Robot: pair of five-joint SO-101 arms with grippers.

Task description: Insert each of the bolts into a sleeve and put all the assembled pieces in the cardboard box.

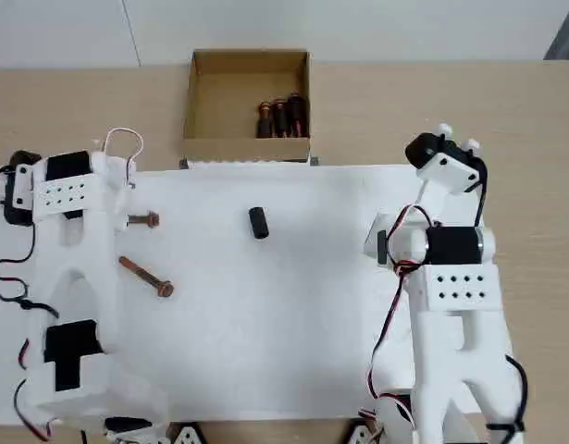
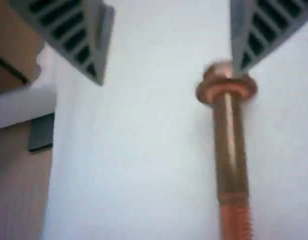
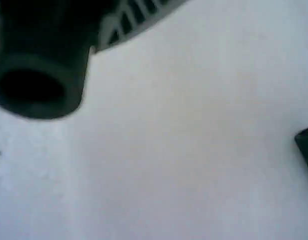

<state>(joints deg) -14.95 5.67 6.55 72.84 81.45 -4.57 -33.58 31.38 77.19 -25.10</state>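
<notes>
High view, from the left: one copper-coloured flanged bolt (image 1: 150, 219) lies half under the left arm (image 1: 80, 240) on the white sheet (image 1: 293, 324) covering the wooden worktop (image 1: 525, 111). A second, slanted copper bolt (image 1: 145, 277) lies just beside it. In the left wrist view the left end effector (image 2: 169, 75) is released and spread wide. The bolt's head sits at one fingertip and its long axis runs back toward the camera, so the shaft lies off-centre rather than between the jaws. Mid-sheet lies a short black cylindrical sleeve (image 1: 258, 223), and beyond it the brown cardboard box (image 1: 199, 92) holds assembled pieces (image 1: 282, 116). The right end effector (image 3: 53, 35) seems clenched on another black sleeve (image 3: 38, 87) with its bore facing the camera. One finger is cut off, so that grip is a judgement.
</notes>
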